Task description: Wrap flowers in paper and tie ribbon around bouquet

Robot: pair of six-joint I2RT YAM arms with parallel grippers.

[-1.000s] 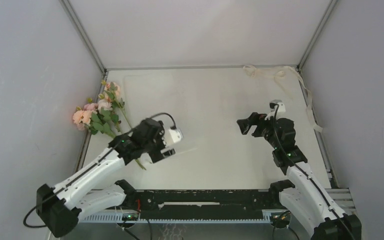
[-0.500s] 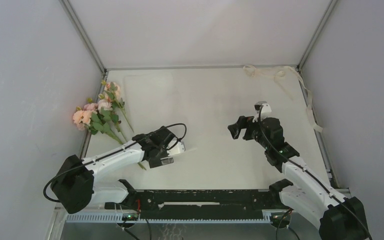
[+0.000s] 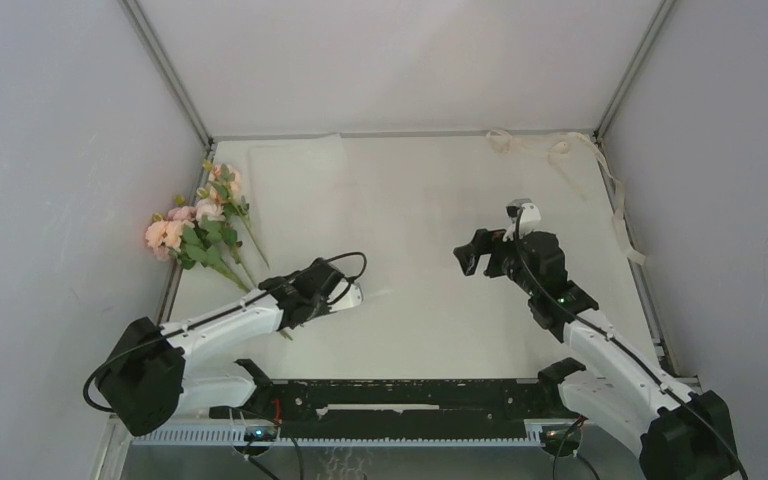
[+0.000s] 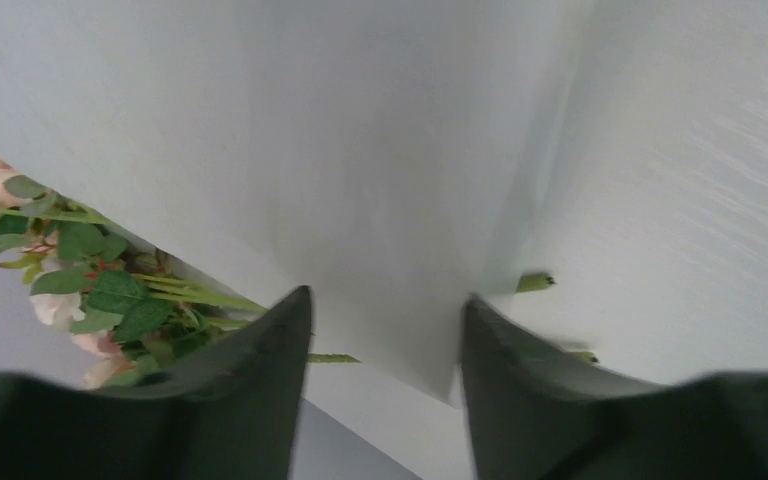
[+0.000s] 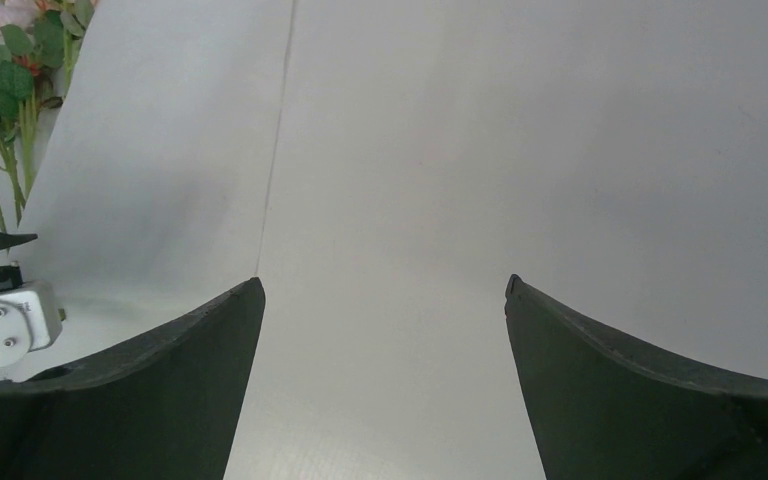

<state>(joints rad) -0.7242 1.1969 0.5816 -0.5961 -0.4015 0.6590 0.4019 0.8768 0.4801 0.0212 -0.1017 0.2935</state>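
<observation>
Large thin white paper sheet [image 3: 305,205]: matt, smooth, semi-translucent, soft creases. White tabletop [image 3: 480,200]: matt, fine streaks close up. Pale pink flowers w/ green leaves [image 3: 198,228]: dull, non-shiny. Narrow cream ribbon [image 3: 558,146]: limp cloth. Right gripper [image 5: 385,280] fingers [image 5: 150,390]: dark plastic, matt. White arm shells [image 3: 220,325]: plastic, slight gloss. Grey corner rails [image 3: 165,68]: metal, satin.

The left arm [image 3: 225,322] is extended low near the near-left corner of the worktop [image 3: 480,330]. The left tool [image 4: 380,315] is held with its jaws partly parted, a clear gap between them. The right arm [image 3: 600,345] is raised right of centre. The right tool [image 5: 382,295] is pointed toward the left edge, its jaws spread wide.
</observation>
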